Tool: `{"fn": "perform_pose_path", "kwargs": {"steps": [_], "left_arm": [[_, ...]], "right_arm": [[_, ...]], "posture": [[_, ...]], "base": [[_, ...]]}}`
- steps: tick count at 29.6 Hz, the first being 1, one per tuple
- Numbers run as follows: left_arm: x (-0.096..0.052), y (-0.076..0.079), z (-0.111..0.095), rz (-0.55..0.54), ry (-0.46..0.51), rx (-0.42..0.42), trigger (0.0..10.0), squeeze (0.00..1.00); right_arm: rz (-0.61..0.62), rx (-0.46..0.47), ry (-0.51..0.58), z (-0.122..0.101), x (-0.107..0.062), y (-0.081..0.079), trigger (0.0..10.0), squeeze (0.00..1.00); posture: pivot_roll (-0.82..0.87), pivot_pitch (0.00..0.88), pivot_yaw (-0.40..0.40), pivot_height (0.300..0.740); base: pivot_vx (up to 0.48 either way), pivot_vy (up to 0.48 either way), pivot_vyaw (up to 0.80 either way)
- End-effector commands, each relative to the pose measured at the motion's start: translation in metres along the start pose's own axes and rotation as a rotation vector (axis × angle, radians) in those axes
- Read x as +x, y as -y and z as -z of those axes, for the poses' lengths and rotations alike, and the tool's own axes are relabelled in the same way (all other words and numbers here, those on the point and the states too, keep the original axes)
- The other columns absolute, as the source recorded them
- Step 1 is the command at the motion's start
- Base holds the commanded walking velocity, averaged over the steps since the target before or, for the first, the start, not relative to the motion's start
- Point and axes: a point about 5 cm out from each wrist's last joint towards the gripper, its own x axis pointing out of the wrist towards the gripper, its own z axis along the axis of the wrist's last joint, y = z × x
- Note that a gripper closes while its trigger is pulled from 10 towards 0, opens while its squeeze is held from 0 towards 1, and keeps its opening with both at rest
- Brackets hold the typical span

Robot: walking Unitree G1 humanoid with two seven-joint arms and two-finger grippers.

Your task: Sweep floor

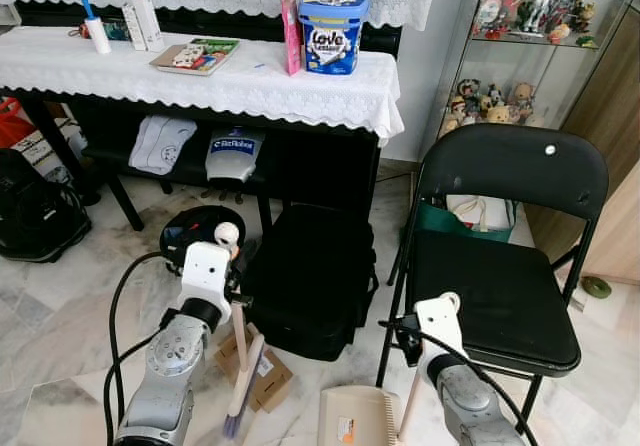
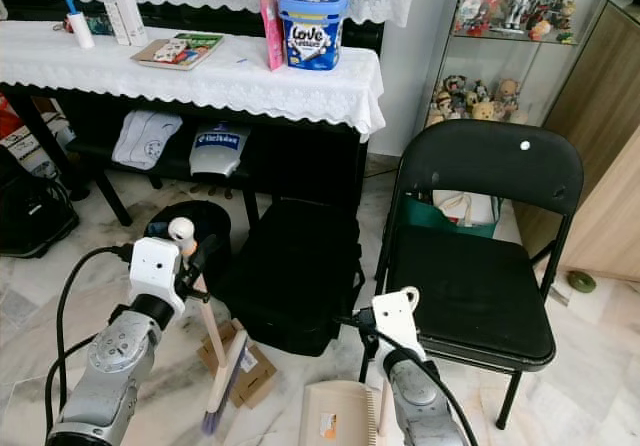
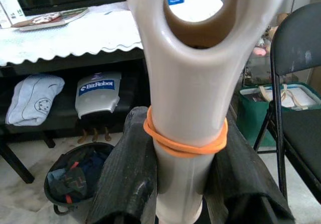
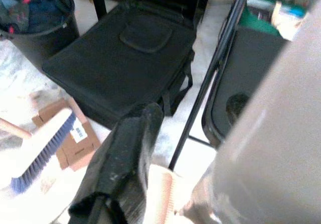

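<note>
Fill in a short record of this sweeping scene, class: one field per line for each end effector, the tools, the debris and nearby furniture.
left end effector: shut on the brush handle
brush: cream handle, blue bristles at the floor, beside the cardboard box
right end effector: open at the dustpan handle
dustpan: cream, on the floor by the chair leg
cardboard box: small, lying flat on the marble floor
black bag: lying behind the box
folding chair: black, to the robot's right
bin: black, in front of the table

Marble floor [image 1: 60,306] bore a flattened cardboard box [image 1: 262,371], black bag [image 1: 312,278], folding chair [image 1: 505,266] and bin [image 2: 190,228].
</note>
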Motion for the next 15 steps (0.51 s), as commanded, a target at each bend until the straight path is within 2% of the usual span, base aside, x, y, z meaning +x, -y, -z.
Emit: {"fn": "perform_pose_path", "kwargs": {"steps": [1,15], "left_arm": [[0.0051,-0.0008,-0.0103,0.017,0.053,0.045,10.0,0.0],[0.0068,-0.0016,-0.0106,0.008,0.059,0.048,10.0,0.0]], "right_arm": [[-0.004,0.019,-0.027,0.0024,0.0013,-0.0014,0.0,0.0],[-0.003,0.012,-0.006,-0.0024,0.0038,-0.0015,0.0,0.0]], "posture": [[0.05,0.0,0.014,0.74],[0.05,0.0,0.011,0.74]], "base": [[0.0,0.0,0.0],[0.0,0.0,0.0]]}}
